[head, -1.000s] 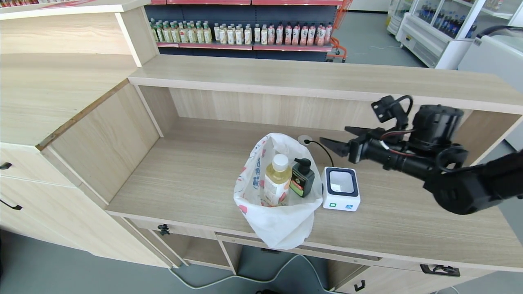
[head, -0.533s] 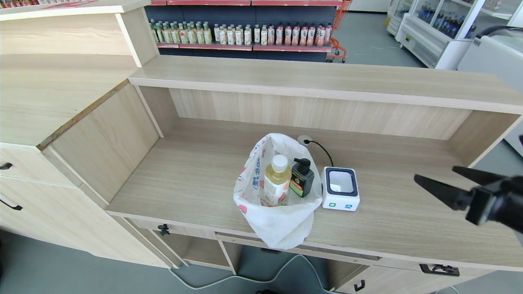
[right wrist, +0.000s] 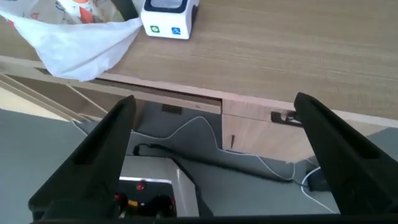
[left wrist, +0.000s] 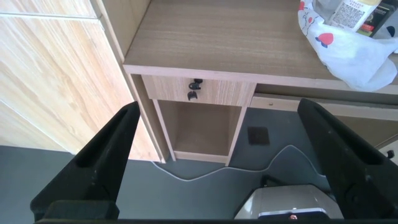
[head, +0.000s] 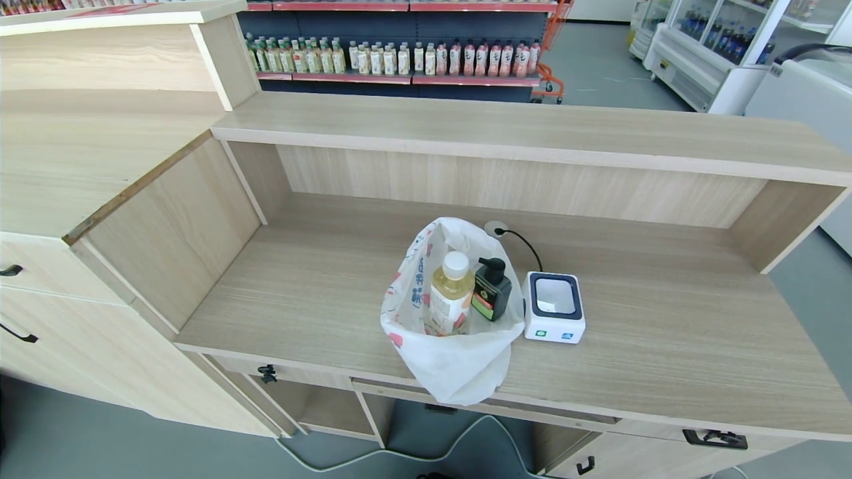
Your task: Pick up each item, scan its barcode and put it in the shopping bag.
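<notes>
Held in front of the pale wood-grain bench (head: pixel 665 332), both arms sit above the height of its top. The left jaws stand wide apart and hold nothing, and the right jaws are spread just as wide and equally unloaded.

The white plastic shopping bag with red and blue print (head: pixel 452 359) sits at the near edge of the bench, its lower part drooping over the front lip. Inside it stand a clear bottle of yellow drink with a white cap (head: pixel 452 293) and, touching it on the robot's right, a dark pump bottle with a black nozzle (head: pixel 492 293). Both are upright, long axes vertical, tops level with the bag's mouth. Just beside the bag on the robot's right sits the small white box scanner with a dark-rimmed window (head: pixel 554 307), with a black cable (head: pixel 522 246) running back from it.

The bag lies below and ahead of both pairs of jaws. The right jaws face the scanner and that side of the bag, so the right arm looks the nearer. The left jaws face the open cubby under the bench (left wrist: pixel 199 130).

With both items bagged, the task looks finished or very nearly so.
</notes>
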